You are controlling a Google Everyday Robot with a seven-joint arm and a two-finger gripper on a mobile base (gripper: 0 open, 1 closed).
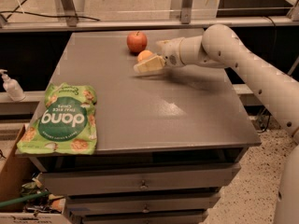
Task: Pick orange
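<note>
The orange (144, 55) is small, round and pale orange-yellow. It sits on the grey table (154, 111) near the far edge, just in front and to the right of the red apple (137, 41). My gripper (149, 56) reaches in from the right at table height. It is open, with the orange between its cream fingers (150, 64). The near finger lies in front of the orange and hides its lower part. The orange rests on the table.
A green Dang chips bag (63, 119) lies at the table's front left corner. A soap bottle (10, 86) stands on a ledge to the left. Drawers sit below the tabletop, and a cardboard box (14, 181) is on the floor at left.
</note>
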